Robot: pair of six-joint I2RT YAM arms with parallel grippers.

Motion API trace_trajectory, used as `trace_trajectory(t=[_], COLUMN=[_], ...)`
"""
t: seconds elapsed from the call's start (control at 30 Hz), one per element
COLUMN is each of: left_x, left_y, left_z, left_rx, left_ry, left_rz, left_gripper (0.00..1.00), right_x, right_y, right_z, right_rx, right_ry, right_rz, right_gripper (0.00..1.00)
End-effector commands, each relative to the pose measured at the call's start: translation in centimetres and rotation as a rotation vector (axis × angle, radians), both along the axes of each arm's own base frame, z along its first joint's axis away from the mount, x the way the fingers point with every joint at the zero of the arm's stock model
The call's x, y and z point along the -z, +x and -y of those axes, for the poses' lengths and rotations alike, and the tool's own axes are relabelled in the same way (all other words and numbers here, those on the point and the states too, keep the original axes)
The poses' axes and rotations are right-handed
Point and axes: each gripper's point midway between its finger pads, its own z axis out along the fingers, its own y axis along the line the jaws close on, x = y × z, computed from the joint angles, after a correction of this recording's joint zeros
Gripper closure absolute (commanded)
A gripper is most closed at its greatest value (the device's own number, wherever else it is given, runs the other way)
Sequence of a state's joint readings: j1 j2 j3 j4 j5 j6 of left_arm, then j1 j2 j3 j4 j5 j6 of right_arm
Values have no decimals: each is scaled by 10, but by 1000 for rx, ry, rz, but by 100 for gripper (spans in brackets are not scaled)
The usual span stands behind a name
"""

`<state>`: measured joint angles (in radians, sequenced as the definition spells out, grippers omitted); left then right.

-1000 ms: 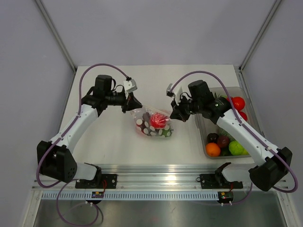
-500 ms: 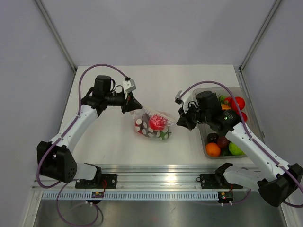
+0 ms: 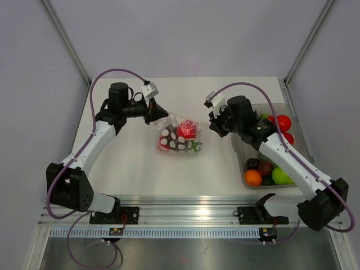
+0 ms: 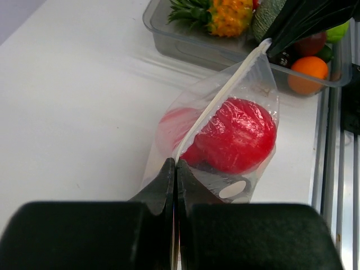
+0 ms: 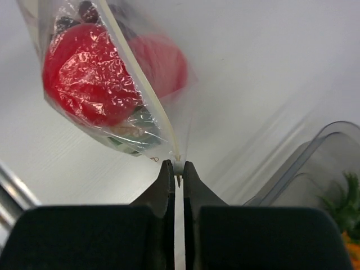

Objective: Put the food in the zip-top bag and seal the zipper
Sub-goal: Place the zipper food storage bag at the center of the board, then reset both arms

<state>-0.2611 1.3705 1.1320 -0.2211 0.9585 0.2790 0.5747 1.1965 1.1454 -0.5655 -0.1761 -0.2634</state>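
I have two claws in this, and both are pinched fully shut on the zip-top bag (image 3: 180,139), one at each end of its mouth. My left claw (image 4: 175,163) grips one end of the zipper (image 4: 216,101), the pale strip that runs taut away from my fingertips to the far corner, where my right claw (image 5: 178,164) clamps the other end. The strip lies flat and unbroken between the two grips. The bag sits to the left of the clear tray (image 4: 191,48) and apart from it. My right claw is just off the tray's left wall, and my left claw is well out to the tray's left, beyond the bag. The bag hangs below the zipper with its dotted side toward the overhead camera; I cannot tell whether its bottom rests on the table (image 3: 129,163) or clears it. Inside it, a red round piece (image 4: 239,135) presses against the plastic close under the zipper. Darker pieces and a bit of green sit lower down, too crumpled behind the film for me to name. More of the food lies in the tray itself: a pineapple (image 4: 225,11) at the tray's far end, an orange ball (image 3: 253,178) and a green ball (image 3: 280,175) at its near end, dark round pieces (image 3: 264,167) just beyond those, and a red ball (image 3: 283,122) at the tray's far right.
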Motion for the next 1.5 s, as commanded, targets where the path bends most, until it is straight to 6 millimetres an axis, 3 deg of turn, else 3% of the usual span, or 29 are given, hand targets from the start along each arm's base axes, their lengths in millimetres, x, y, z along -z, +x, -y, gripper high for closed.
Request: trace_trajectory(t=[0.0,0.03,0.1,0.13,0.2,0.23,0.3,0.33,0.37,0.4,0.43,0.53,0.57,0.6,0.67,0.7,0.73,0.77,0.83,0.9,0.93,1.1,1.13,1.17,1.33,1.47], left_x=[-64,-66,-77,-98,-108,-107,-112,-100,-101,-98,-82,-90,-85,-98,-96,-105,-104,-100,-101,-89,-88,-45,-21,-21,27,46], left_y=[38,49,60,66,71,72,70,68,63,63,61,51,48,46,39,34,30,25,13,6,-5,-26,-29,-34,-63,-83], left_z=[9,11,12,12,8,5,-5,-8,-14,-18,-22,-36,-40,-48,-55,-64,-68,-71,-81,-89,-92,-124,-130,-140,-144,-145], left_rx=[-8,-8,-20,-27,-50,-65,-94,-104,-122,-157,-180,-274,-308,-372,-426,-480,-515,-538,-600,-653,-664,-837,-875,-935,-984,-997], left_ry=[-93,-93,-100,-112,-126,-128,-152,-148,-150,-150,-140,-136,-134,-140,-137,-138,-150,-152,-156,-150,-150,-91,-65,-84,-75,-78], left_rz=[180,177,172,213,226,229,236,200,195,180,144,171,154,184,144,170,133,111,104,60,47,2,-36,-32,-193,-272], left_gripper=[100,100,100,100,100,92,48,25,18,11,1,1,1,1,1,1,1,1,1,1,1,1,1,1,1,1], right_x=[-53,-81,-92,-114,-121,-115,-113,-90,-79,-76,-53,-31,-36,-34,-42,-48,-50,-56,-59,-63,-53,-27,-21,-19,3,5], right_y=[75,89,108,111,109,106,92,84,75,62,54,40,37,40,43,45,46,53,53,54,49,38,34,31,13,3], right_z=[-2,-5,-10,-14,-22,-24,-32,-34,-37,-40,-39,-26,-20,-11,9,16,22,42,57,72,79,106,109,114,133,145], right_rx=[96,108,117,111,69,53,-16,-44,-70,-109,-103,-49,-24,27,161,211,286,417,547,646,693,913,957,990,1067,1099], right_ry=[19,46,40,63,90,93,134,130,144,172,177,173,176,157,162,169,197,189,211,191,169,145,163,167,122,135], right_rz=[255,311,333,372,381,371,364,316,281,258,196,152,168,173,193,200,178,203,168,164,119,34,11,12,-12,18], right_gripper=[100,100,100,100,100,100,97,92,84,61,54,46,45,43,36,34,16,1,1,1,0,1,1,1,1,1])
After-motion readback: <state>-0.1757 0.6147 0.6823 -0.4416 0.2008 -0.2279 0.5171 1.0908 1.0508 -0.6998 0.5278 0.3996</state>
